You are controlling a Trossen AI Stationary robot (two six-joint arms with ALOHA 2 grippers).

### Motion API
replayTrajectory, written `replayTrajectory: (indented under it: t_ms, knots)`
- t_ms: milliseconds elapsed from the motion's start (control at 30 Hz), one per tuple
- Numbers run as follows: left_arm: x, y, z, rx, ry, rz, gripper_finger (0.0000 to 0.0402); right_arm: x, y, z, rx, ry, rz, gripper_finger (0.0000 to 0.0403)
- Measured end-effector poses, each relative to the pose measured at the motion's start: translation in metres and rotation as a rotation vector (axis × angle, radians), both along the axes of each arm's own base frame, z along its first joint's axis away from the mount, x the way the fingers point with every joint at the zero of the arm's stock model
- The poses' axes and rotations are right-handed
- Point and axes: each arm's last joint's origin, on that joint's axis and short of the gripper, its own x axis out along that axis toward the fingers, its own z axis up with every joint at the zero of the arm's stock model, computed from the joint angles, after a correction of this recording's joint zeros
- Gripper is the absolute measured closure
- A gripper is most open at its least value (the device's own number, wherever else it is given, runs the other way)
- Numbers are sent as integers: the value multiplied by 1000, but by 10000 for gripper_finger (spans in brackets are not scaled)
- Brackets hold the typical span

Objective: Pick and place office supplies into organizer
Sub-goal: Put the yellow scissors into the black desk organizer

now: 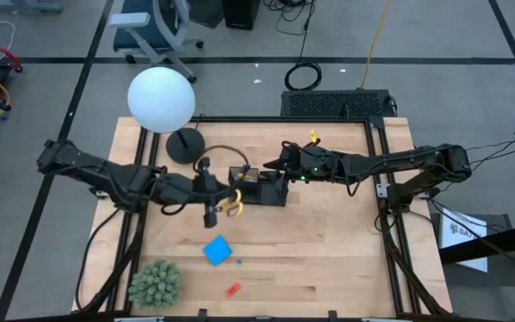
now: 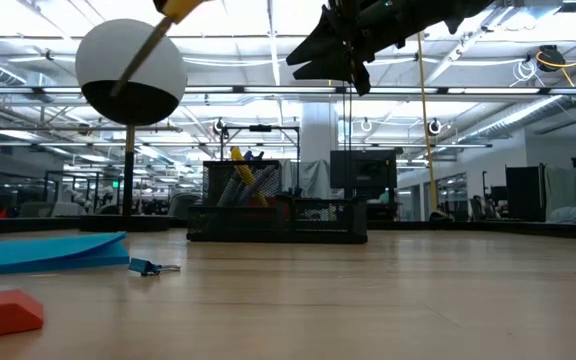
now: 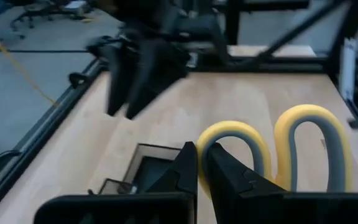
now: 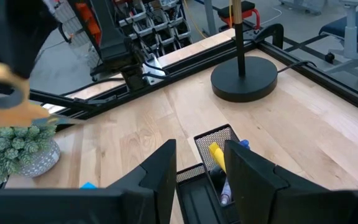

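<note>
Scissors [image 1: 232, 204], pinched by one yellow loop in the closed left pincer [image 1: 224, 199] just beside the organizer [image 1: 259, 187], may swing and snag its rim, while the empty right pincer [image 1: 275, 164], half-spread, crowds above the far side.

Left gripper [image 1: 224, 202] gripping scissors [image 1: 232, 203]

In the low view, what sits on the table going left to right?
Red piece → blue note pad → binder clip → organizer with pens standing in its taller left section.
</note>
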Motion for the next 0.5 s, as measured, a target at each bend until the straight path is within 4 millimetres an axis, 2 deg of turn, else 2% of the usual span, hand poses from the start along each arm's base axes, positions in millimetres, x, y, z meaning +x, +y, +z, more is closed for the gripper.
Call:
replayTrajectory:
  t_ms: [500]
  knots:
    - [9,55,6,-63,-96,307,385,0,0,0,0,0,0,277]
